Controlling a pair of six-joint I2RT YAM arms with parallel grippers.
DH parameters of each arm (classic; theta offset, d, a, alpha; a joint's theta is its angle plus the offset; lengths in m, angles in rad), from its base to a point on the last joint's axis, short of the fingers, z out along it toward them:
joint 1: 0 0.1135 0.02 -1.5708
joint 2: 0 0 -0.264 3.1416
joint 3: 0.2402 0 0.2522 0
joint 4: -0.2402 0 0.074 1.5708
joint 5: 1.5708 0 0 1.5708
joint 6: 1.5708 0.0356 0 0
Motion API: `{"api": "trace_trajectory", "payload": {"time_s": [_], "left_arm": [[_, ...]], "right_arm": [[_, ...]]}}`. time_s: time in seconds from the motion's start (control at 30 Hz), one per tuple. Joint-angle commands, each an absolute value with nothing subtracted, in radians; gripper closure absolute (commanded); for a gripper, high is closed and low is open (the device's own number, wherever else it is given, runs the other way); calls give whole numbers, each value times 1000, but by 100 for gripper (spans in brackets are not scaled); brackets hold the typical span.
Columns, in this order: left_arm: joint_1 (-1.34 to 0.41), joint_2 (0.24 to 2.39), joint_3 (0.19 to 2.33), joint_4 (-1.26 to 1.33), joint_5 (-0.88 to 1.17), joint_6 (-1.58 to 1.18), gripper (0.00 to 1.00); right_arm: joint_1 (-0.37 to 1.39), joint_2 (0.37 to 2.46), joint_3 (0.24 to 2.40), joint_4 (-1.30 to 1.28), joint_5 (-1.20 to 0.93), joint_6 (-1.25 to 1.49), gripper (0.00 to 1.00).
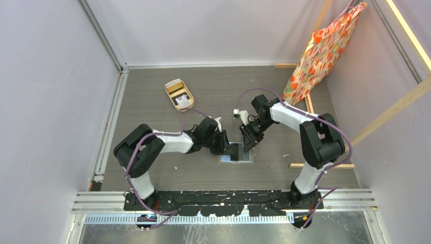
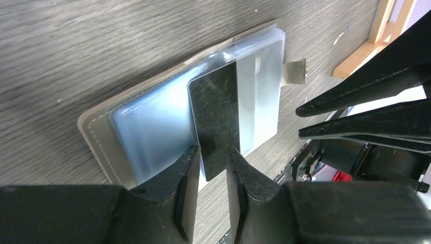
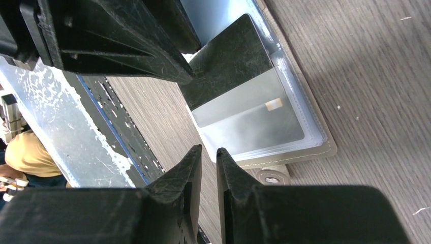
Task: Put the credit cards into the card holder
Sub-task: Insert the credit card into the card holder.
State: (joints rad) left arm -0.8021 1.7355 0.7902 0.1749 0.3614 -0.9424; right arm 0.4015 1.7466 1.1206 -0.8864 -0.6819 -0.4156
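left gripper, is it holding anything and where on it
The left gripper holds nothing; its fingers are apart at the black card's near short end, the far end in the wallet's sleeve.

no legible text, card (image 2: 216,122) face seemingly unmarked

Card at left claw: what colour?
Black, with a faint scuffed sheen; the card shows best in the left wrist view.

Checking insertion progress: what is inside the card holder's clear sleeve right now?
A black card is partly pushed into a clear sleeve of the open card holder, its near end still out between the left gripper's fingers. Its inserted part looks greyed by plastic; deeper sleeves stay hidden.
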Motion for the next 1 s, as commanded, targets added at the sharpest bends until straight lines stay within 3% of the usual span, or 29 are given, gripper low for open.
{"api": "trace_trajectory", "payload": {"time_s": [0.0,0.97], "left_arm": [[-817,1771,834,191,368,-942,72],[-879,1855,933,295,395,-1000,76]], "right_arm": [[396,1743,1137,-882,-680,-414,78],[381,1701,1140,-874,-617,-414,78]]}}
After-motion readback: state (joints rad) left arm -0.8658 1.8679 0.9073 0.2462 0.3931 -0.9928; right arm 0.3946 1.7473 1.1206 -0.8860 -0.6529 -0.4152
